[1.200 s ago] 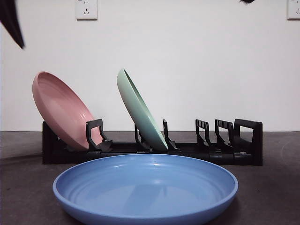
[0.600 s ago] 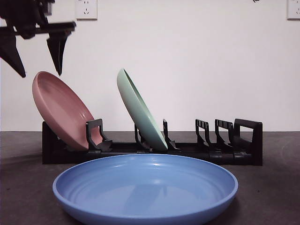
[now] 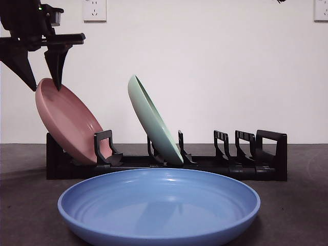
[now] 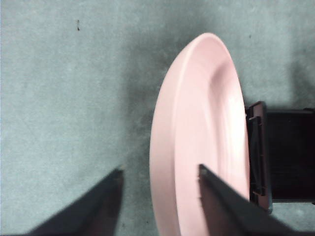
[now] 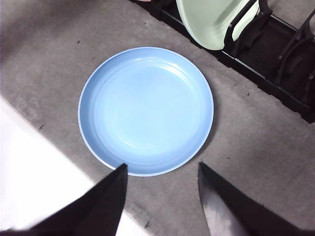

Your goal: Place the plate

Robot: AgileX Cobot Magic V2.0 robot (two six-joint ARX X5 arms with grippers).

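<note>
Two racked plates | left pincer (image 3: 40, 84) spread astride pink plate (image 3: 66, 123) rim | right pincer (image 5: 160, 174) spread above blue plate (image 5: 146, 110)

Lab-like test bench: bare white wall (image 3: 215, 72), wall sockets (image 3: 94, 9), grey tabletop (image 3: 297, 205).

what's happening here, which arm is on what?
The left gripper is open, with its jaws straddling the top rim of the pink plate, which leans in the end slot of the black rack. It has not closed on it. A green plate leans in a slot further along. The blue plate lies flat on the table in front of the rack. The right gripper hangs open high above the blue plate, touching nothing.
</note>
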